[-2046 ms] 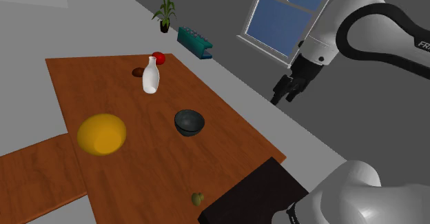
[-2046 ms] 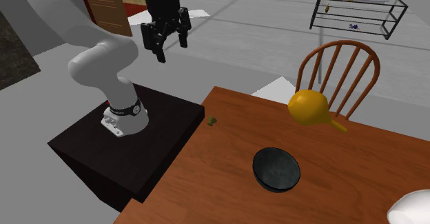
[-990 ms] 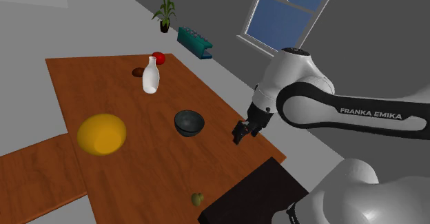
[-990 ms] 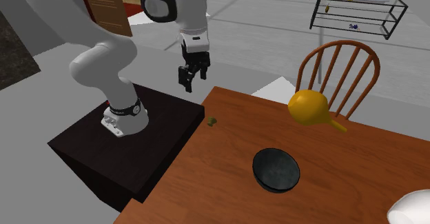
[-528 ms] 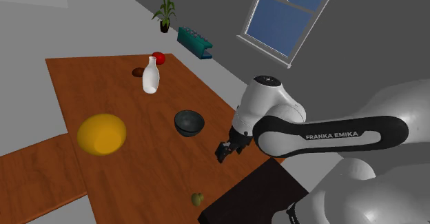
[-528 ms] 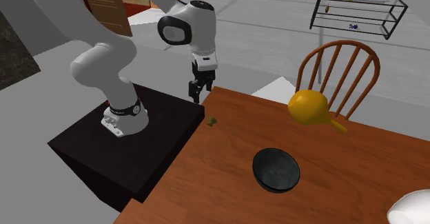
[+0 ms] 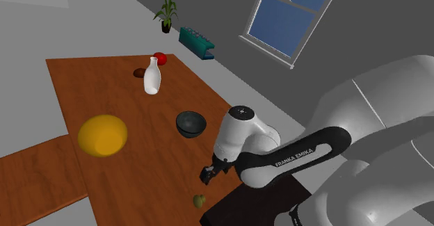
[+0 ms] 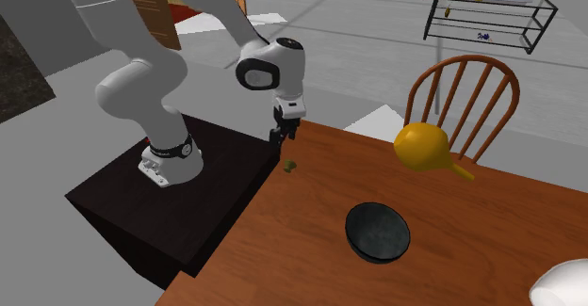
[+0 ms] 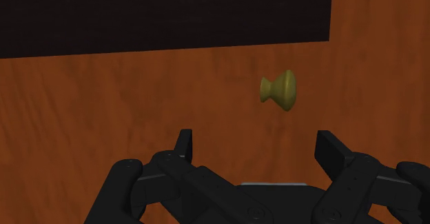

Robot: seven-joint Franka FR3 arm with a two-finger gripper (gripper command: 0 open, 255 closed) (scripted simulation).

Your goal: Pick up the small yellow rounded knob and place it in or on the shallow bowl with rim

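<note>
Wooden desk [image 7: 139,163]: our released claw [image 9: 256,140] hovers on approach, knob [image 9: 279,90] at its one o'clock; next we should centre and clench.

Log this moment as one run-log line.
stage: pre-grasp | claw: open, empty, over table | knob: lying on table, untouched

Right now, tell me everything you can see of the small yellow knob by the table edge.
The knob is dull olive-yellow and smooth, with a flared foot, narrow neck and rounded cap. It lies on its side on the brown wooden table, close to the edge beside the dark stand. Only the table touches it. The open gripper hovers nearby, not around it.
</note>
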